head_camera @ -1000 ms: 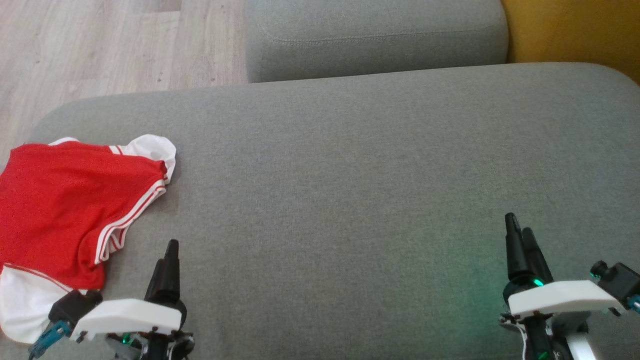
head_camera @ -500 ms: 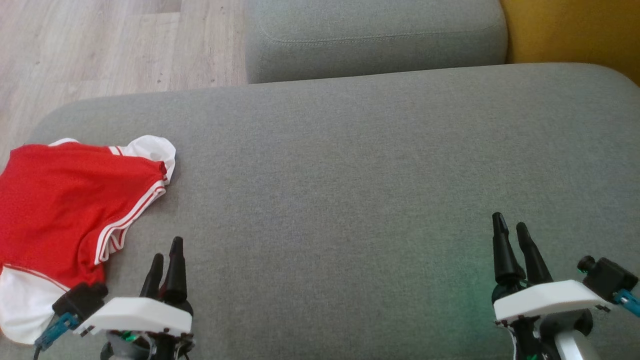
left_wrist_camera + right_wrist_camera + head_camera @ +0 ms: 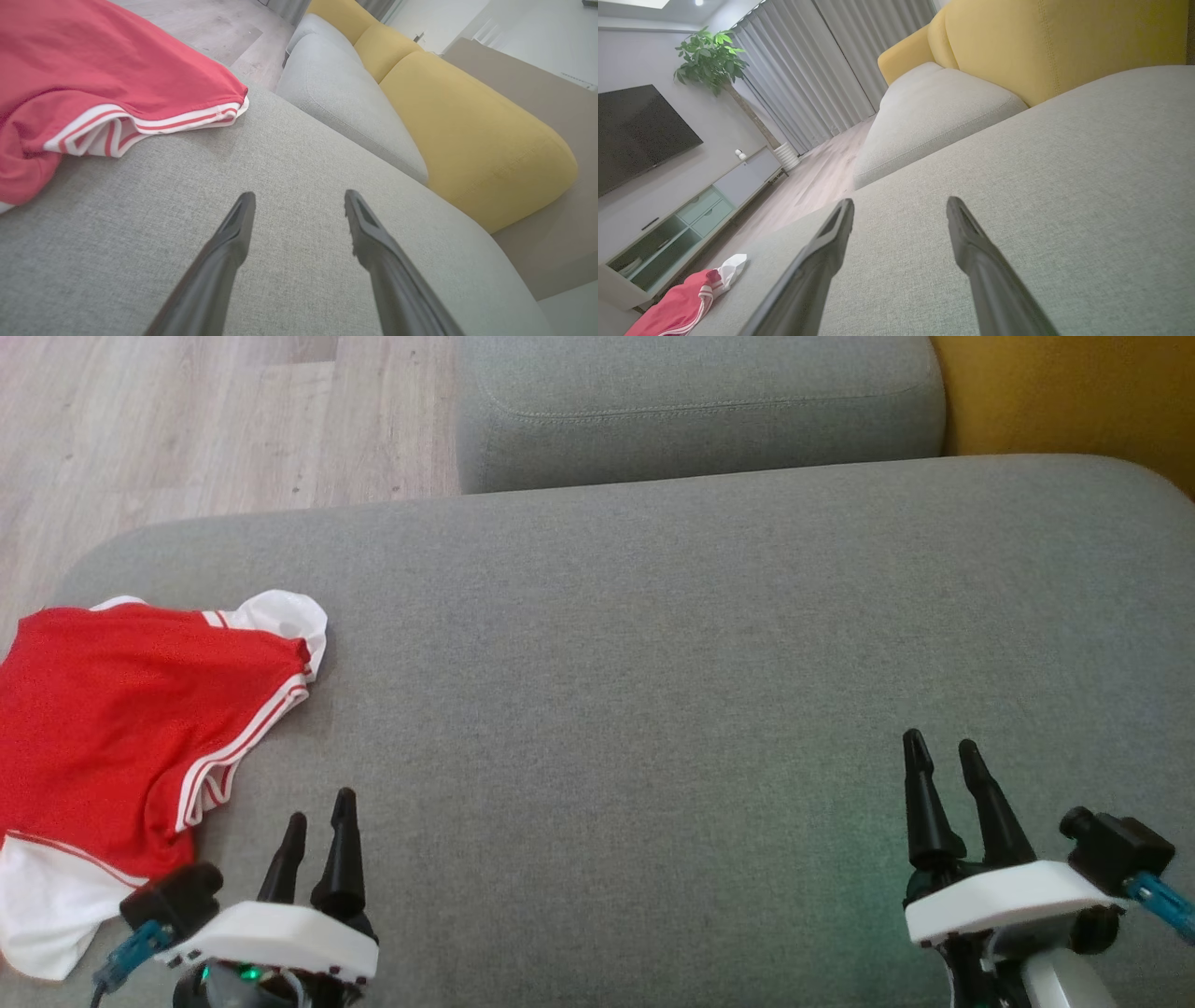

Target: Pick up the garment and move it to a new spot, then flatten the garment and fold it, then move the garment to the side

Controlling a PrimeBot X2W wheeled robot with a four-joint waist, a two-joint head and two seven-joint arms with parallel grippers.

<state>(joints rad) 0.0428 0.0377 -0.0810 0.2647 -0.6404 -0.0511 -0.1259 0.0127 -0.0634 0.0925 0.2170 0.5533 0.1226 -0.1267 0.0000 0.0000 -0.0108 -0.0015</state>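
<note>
The garment (image 3: 121,719) is red with white striped trim and white sleeves, lying crumpled at the left end of the grey sofa cushion (image 3: 653,663). In the left wrist view the garment (image 3: 93,79) fills the upper left, and in the right wrist view the garment (image 3: 686,303) is small at the lower left. My left gripper (image 3: 320,810) hovers open just right of the garment's near hem, touching nothing; the left gripper (image 3: 299,198) has bare cushion between its fingers. My right gripper (image 3: 941,747) stands open over the cushion's right side, and the right gripper (image 3: 900,205) is empty.
A second grey cushion (image 3: 700,401) lies beyond the first, with a yellow backrest (image 3: 1074,392) at the far right. Wooden floor (image 3: 187,420) shows past the cushion's left edge. A TV (image 3: 635,130), a low cabinet (image 3: 691,210) and a plant (image 3: 714,60) stand across the room.
Both grippers turned about their wrists, so their two fingers now show side by side and apart. The left gripper drew back slightly; the right shifted a little left. The garment stayed put.
</note>
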